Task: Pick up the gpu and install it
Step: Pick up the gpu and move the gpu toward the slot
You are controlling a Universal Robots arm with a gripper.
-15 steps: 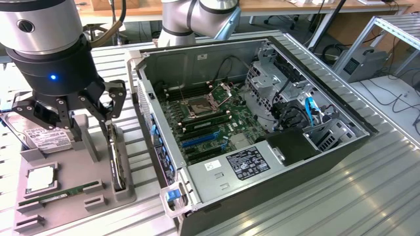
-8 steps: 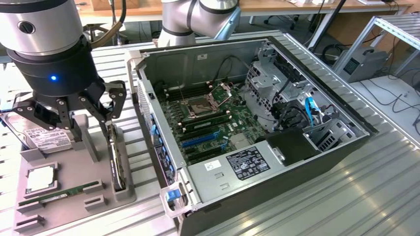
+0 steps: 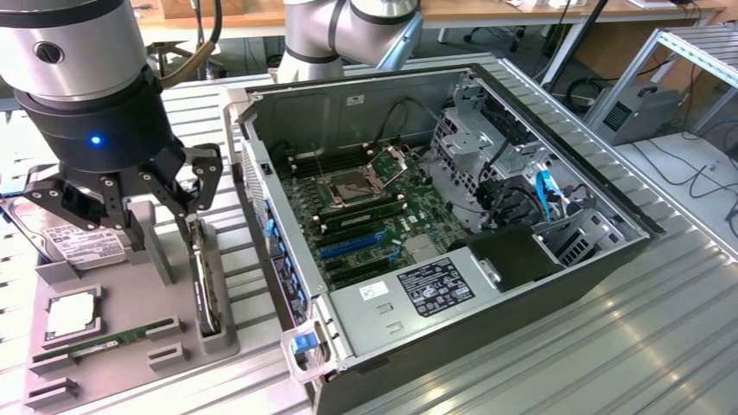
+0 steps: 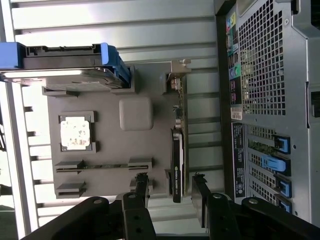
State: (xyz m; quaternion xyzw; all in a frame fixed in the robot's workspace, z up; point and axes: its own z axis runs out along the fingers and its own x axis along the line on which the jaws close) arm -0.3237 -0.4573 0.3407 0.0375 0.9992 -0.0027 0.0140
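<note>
One gripper (image 3: 144,214) hangs over the grey tray (image 3: 138,367) with its two fingers (image 4: 141,189) spread wide and holding nothing. One gpu (image 3: 206,278) stands on its long edge in a slot along the side of the tray nearest the case. In the wrist view the near end of the card (image 4: 177,165) lies between the two open fingers, neither of them visibly touching it. The tray also carries three other parts, one of each: a hard drive (image 3: 75,240), a processor chip (image 3: 72,316) and a green RAM stick (image 3: 106,341). One computer case (image 3: 496,285) lies open just beside the tray, at the exterior view's right, with its motherboard (image 3: 381,216) exposed. Tray and case both rest on the ribbed metal surface (image 3: 611,346).
</note>
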